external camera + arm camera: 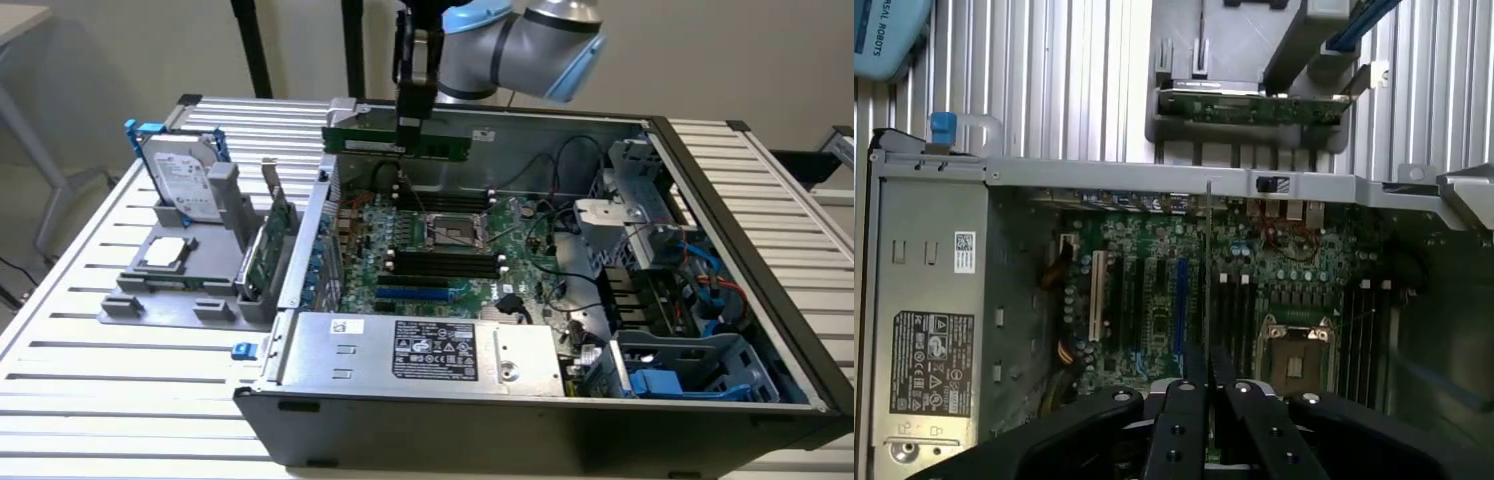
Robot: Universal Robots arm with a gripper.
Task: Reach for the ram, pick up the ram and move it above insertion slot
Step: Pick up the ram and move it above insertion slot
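The hand (415, 128) was clamped on the ram (400, 140) — held level, its long axis running 9 to 3 in the exterior view — high over the case (534, 400), the slots (441, 262) toward 6 o'clock below.

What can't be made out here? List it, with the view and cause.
- Exterior view: the far fingertip of the end effector, hidden behind the ram.
- Wrist view: the ram's chips; it is seen edge-on, as a thin line.
- Both views: label text on the power supply, too small to read.
- Exterior view: the arm's upper part, cut off by the edge.
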